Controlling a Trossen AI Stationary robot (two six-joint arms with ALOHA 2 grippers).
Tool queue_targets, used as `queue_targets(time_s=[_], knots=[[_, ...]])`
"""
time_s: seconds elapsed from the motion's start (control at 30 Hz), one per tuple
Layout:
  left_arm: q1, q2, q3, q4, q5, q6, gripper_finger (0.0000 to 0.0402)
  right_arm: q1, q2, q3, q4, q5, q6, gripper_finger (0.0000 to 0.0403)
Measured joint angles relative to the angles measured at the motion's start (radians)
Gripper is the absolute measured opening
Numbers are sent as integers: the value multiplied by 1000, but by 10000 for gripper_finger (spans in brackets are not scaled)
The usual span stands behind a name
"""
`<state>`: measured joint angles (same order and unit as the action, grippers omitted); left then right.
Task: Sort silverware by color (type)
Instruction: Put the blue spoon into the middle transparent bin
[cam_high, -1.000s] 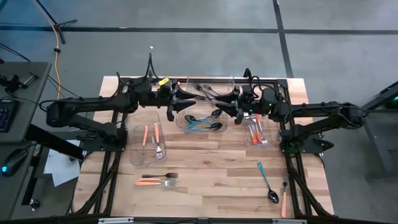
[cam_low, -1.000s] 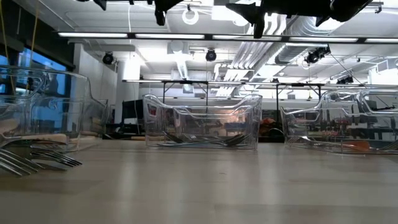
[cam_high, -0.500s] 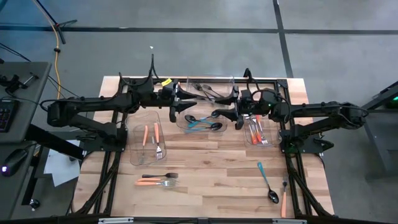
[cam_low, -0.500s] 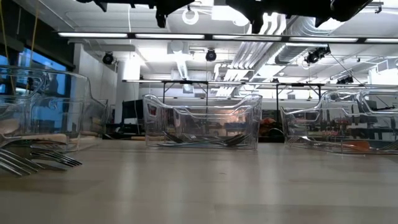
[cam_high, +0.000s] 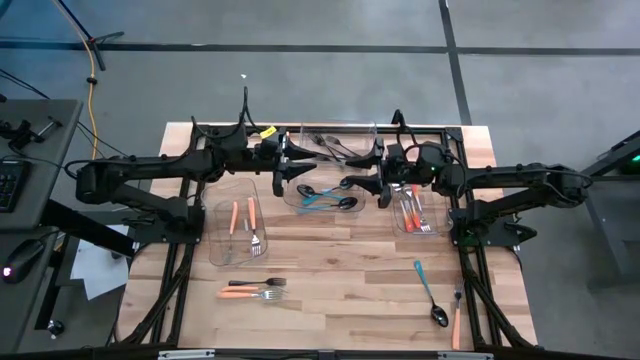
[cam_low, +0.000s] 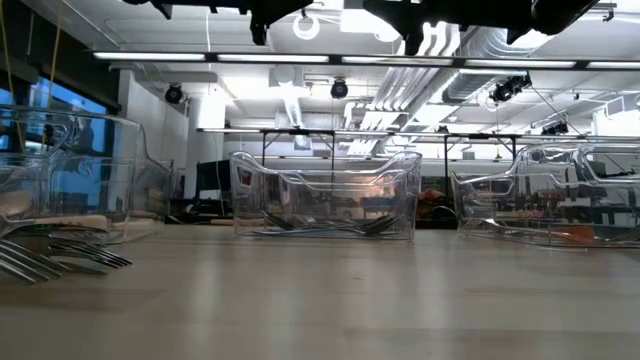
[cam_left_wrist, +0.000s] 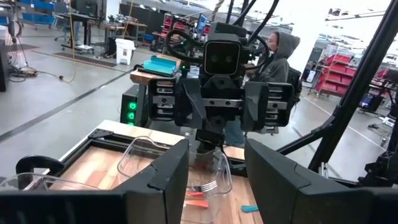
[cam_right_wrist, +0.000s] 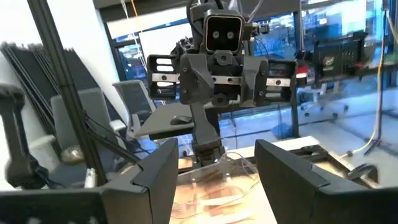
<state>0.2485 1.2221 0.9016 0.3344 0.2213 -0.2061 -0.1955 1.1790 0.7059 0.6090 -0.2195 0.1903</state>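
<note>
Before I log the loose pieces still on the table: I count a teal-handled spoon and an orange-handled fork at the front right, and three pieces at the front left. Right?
Right. The high view shows three pieces at the front left: a black fork and two orange-handled pieces. The teal spoon and the orange-handled fork at the front right are as you say.

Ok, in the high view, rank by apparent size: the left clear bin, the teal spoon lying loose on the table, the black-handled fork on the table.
1. left clear bin, clearly largest.
2. teal spoon.
3. black-handled fork, slightly shorter than the spoon.
</note>
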Motion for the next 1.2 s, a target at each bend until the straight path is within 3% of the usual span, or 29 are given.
queue_targets(time_s=[0.2, 0.4, 0.57, 0.8, 1.03, 1.2], knots=[[0, 0, 0, -2, -1, 0, 145, 39, 0, 2, -39, -64, 253, 197], [0, 0, 0, -14, -1, 0, 145, 204, -3, 2, -319, -141, 446, 197], [0, 0, 0, -47, -1, -1, 145, 403, -3, 2, -638, -140, 655, 197], [-1, 0, 0, -82, -1, 0, 145, 691, -2, 0, -1040, -121, 1163, 197], [0, 0, 0, -84, -1, 0, 145, 895, 5, 0, -1162, -34, 1585, 197], [0, 0, 0, -84, -1, 0, 145, 964, 59, 0, -1228, -7, 1754, 197]])
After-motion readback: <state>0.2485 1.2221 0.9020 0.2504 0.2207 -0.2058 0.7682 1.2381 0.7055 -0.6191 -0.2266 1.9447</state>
